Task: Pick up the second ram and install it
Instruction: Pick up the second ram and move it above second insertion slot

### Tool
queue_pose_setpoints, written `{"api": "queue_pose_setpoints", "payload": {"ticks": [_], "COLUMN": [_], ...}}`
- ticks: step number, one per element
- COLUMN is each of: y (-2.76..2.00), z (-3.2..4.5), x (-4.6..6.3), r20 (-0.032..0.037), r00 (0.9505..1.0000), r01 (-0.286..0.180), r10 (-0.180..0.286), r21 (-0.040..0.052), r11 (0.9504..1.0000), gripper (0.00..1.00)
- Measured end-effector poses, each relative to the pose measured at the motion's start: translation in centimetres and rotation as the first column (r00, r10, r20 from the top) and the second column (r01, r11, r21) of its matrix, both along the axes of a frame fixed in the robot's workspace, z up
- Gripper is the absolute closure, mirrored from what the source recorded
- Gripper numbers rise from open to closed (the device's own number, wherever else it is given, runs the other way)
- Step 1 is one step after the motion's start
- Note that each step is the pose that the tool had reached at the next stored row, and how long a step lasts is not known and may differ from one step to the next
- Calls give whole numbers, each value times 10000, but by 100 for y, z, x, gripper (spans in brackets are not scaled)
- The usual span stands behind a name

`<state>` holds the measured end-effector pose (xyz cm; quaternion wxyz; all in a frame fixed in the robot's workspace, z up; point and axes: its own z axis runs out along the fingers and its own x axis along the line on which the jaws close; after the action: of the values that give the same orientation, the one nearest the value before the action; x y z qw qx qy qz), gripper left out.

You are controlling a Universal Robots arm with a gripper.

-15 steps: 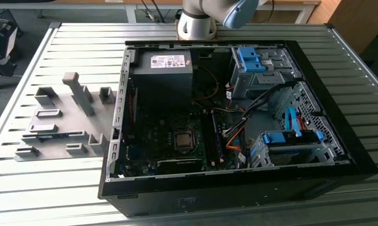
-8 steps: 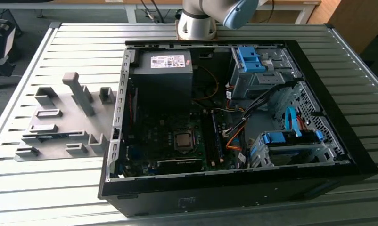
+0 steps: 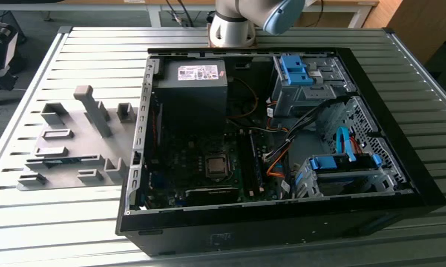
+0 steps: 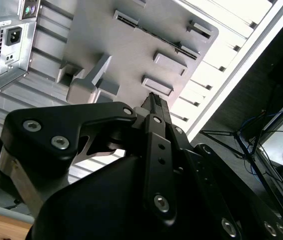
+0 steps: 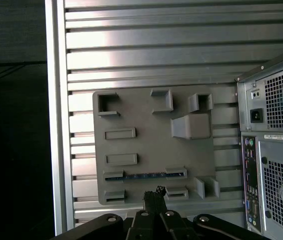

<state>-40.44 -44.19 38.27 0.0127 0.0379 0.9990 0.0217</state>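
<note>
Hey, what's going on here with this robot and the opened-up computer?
A robot arm is working next to an open computer case on a slatted metal table. Its gripper hangs over the grey holder tray beside the case, fingers together and holding nothing. A memory stick lies in the tray between two holder blocks and has not been picked up yet.
</note>
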Motion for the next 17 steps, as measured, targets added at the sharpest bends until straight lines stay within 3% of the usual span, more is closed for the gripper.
{"api": "queue_pose_setpoints", "payload": {"ticks": [5, 9, 13, 17], "y": [-2, -1, -2, -1], "z": [0, 0, 0, 0], "x": [-6, -15, -20, -26], "r20": [0, 1, 0, 0], "r00": [10000, 9983, 9932, 9845], "r01": [-88, -588, -1163, -1754], "r10": [88, 588, 1163, 1754], "r21": [1, 1, 0, 0], "r11": [10000, 9983, 9932, 9845], "gripper": [89, 89, 89, 89]}}
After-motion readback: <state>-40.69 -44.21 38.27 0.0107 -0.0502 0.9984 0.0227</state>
